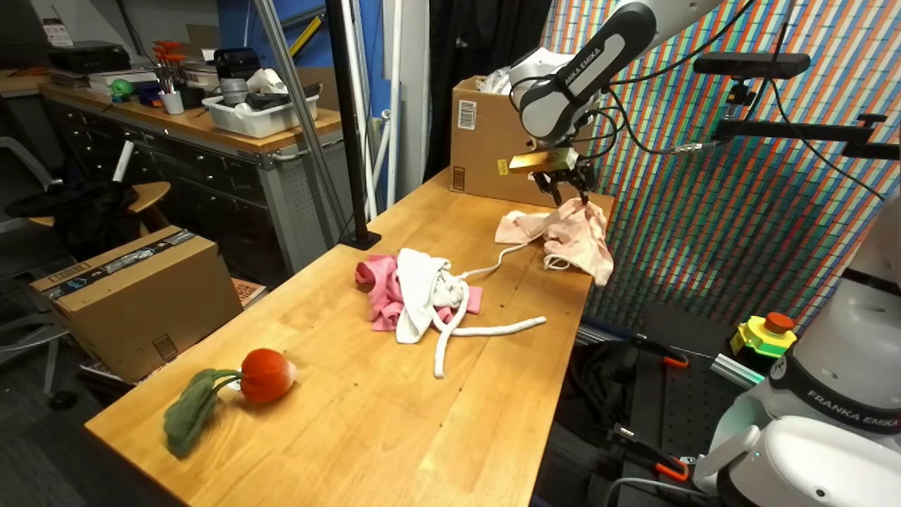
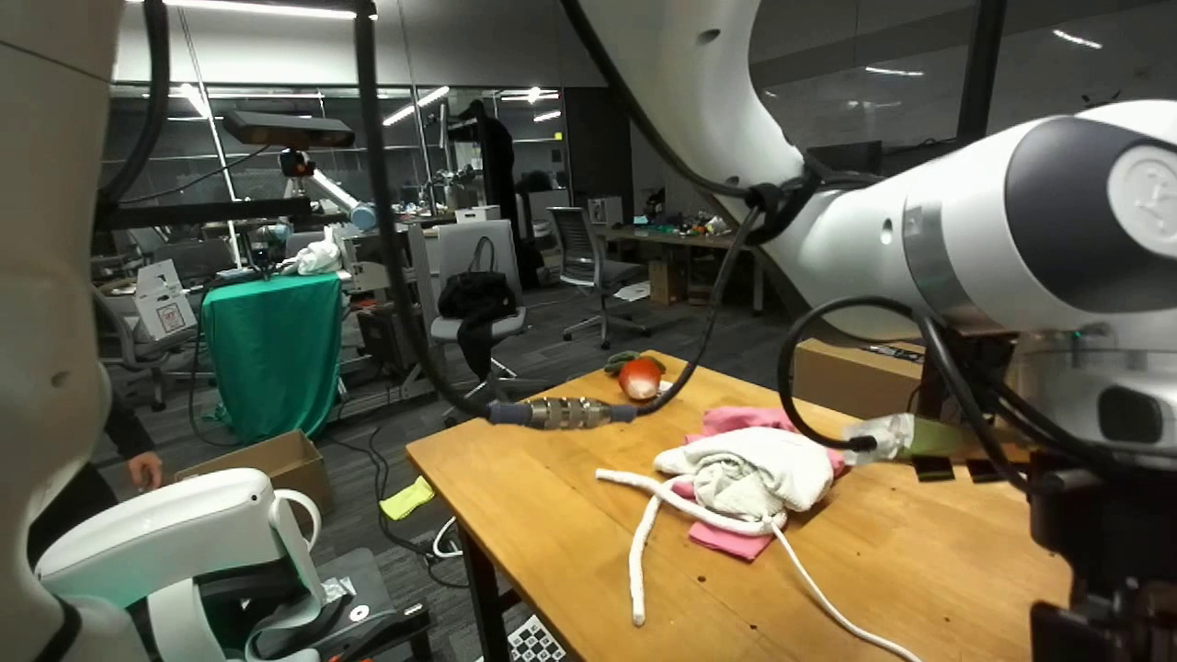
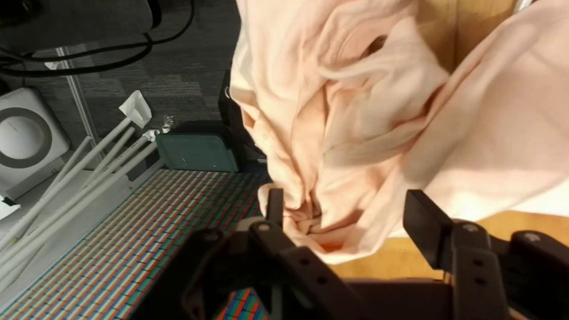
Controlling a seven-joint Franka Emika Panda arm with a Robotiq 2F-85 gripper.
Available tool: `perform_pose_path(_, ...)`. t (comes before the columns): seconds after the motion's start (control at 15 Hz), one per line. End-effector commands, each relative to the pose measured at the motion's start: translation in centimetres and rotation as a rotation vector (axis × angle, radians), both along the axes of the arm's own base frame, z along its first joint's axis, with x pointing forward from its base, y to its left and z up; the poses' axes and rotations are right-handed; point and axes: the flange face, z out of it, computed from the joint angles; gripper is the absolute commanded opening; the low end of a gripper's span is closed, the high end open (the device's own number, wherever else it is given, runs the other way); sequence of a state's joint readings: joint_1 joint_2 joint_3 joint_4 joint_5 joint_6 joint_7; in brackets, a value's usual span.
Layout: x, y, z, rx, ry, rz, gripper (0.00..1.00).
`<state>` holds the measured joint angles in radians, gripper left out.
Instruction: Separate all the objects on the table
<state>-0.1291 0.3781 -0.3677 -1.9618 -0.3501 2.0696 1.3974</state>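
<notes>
Ball (image 1: 266, 376) on table (image 1: 366, 440), apart from cloths (image 1: 386, 285)

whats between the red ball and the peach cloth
In an exterior view, a heap of pink cloth, white cloth and white rope lies there, then a thin white cord.

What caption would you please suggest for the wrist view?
Open claw over crumpled peach cloth on the wooden table.

Wood tbl (image 1: 352, 436) smooth, semi-gloss; at my 12 o'clk, wrist view, peach cloth (image 3: 355, 115) matt, creased; my fingers (image 3: 422, 226) matt.
</notes>
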Motion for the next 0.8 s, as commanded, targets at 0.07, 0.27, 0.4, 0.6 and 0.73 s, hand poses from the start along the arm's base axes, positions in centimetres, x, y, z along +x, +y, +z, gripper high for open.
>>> perform_pose_path(0.07,1.9,5.2,2.9,0.057,-0.08,0.122,1.0)
perform_pose_path(0.27,3.9,9.3,2.8,0.114,-0.127,0.249,1.0)
perform_pose_path(0.4,5.4,12.2,2.3,0.15,-0.153,0.349,1.0)
perform_pose_path(0.6,7.7,17.1,1.9,0.198,-0.185,0.503,1.0)
perform_pose_path(0.73,9.0,20.5,1.7,0.223,-0.206,0.607,1.0)
